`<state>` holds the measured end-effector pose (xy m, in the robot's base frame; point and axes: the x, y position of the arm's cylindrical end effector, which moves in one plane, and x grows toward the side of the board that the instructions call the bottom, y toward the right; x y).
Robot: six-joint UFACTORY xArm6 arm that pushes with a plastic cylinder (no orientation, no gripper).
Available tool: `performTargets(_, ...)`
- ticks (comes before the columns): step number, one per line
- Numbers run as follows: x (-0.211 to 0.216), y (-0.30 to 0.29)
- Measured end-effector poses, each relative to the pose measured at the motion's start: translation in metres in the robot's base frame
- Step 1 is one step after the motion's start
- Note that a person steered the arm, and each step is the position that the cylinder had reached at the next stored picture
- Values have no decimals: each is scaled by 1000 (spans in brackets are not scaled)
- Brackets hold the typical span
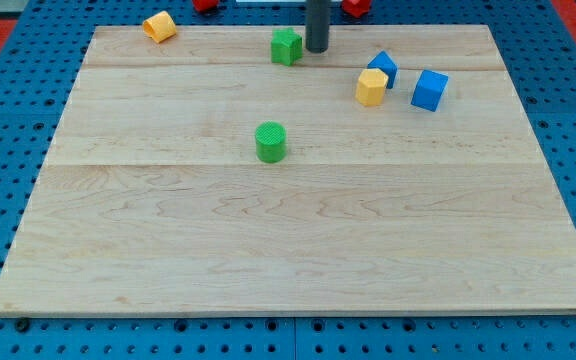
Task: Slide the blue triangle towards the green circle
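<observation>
The blue triangle (pixel 383 67) lies at the view's upper right, touching a yellow block (pixel 371 87) just below and left of it. The green circle (pixel 270 141) stands near the board's middle, left of and below the triangle. My tip (pixel 316 48) is at the view's top centre, just right of a green block (pixel 287 46). The tip is left of the blue triangle with a gap between them, and well above the green circle.
A blue cube (pixel 429 90) sits right of the yellow block. A yellow block (pixel 159 26) lies at the top left edge of the wooden board (pixel 288 250). Red blocks (pixel 356 6) show partly at the view's top edge.
</observation>
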<state>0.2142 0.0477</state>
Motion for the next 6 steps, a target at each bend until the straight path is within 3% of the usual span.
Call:
performTargets(1,-8,-44)
performTargets(3,186,-166)
performTargets(4,130,-125)
performTargets(6,2,43)
